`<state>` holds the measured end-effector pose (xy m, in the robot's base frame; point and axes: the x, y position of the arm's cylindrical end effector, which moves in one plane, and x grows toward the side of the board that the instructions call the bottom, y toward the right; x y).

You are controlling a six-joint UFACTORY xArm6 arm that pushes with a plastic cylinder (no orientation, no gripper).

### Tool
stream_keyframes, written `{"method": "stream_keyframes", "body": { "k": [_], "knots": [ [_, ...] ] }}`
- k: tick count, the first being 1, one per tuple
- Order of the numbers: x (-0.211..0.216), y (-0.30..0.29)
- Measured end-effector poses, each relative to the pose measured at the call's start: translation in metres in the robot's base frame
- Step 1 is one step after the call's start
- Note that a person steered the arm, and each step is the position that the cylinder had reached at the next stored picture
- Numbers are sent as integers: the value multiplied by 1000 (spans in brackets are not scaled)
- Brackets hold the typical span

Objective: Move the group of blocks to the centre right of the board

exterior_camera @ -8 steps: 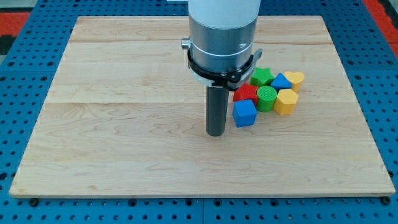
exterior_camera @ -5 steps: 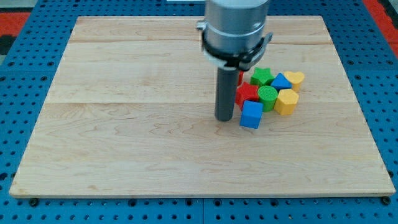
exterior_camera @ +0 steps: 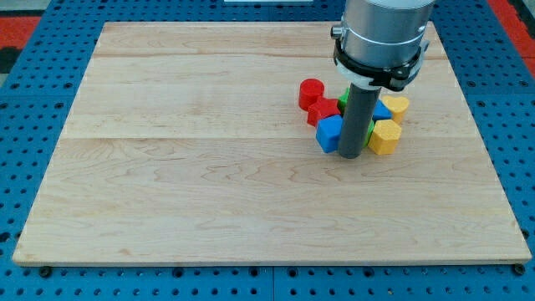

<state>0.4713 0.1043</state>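
My tip [exterior_camera: 351, 155] now moved right, touching blue cube [exterior_camera: 329, 134], no pincer, no writing.

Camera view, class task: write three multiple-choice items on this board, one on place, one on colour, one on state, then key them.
1. Where is my tip?
A. right beside the blue cube, on its view's right
B. at the board's left edge
C. off the board

2. What colour is the cylinder at the group's upper left?
A. yellow
B. red
C. blue

3. The yellow blocks are:
A. stacked on the rod
B. scattered at the view's left
C. lying on the board, right of the rod

Key: A, the rod ends against the cube; B, it is red; C, both lie flat there.
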Motion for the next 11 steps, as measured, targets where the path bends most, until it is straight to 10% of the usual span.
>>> {"method": "stream_keyframes", "body": {
  "k": [4, 7, 9, 11],
  "knots": [
    [-47, -102],
    [-34, 11],
    [4, -21],
    [82, 135]
  ]
}}
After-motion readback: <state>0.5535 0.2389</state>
